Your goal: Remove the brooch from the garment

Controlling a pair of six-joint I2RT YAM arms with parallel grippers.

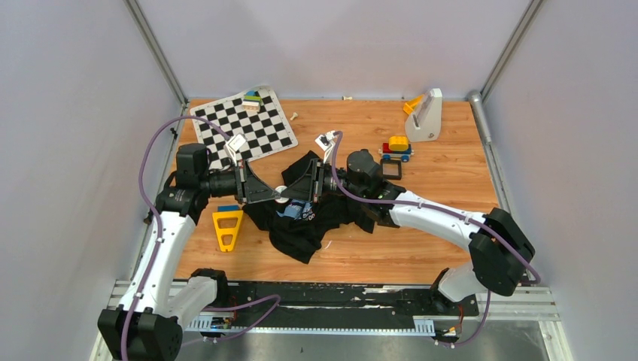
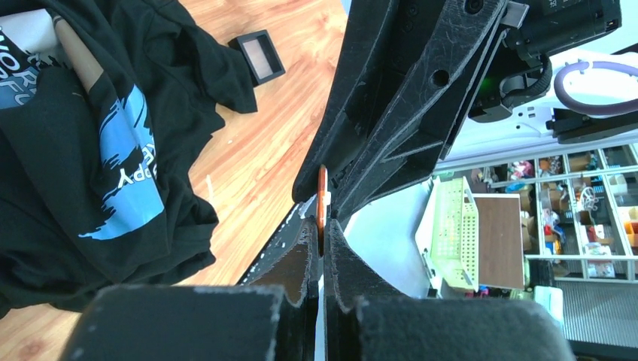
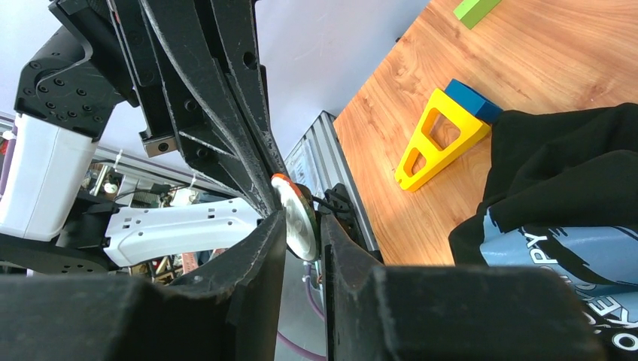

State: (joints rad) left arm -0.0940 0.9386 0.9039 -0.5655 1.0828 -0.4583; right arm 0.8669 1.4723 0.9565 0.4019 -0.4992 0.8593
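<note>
The brooch is a small coppery disc with a white back. It is held in the air between both grippers, clear of the cloth. My left gripper is shut on its edge. My right gripper meets it from the opposite side, with a finger on each face. In the top view the two grippers touch tip to tip over the garment. The garment is a crumpled black T-shirt with a light-blue graphic, lying on the table below.
A checkered mat with stacked blocks lies at the back left. A yellow triangular piece lies left of the shirt. A black square frame, a toy car and a white stand are at the back right.
</note>
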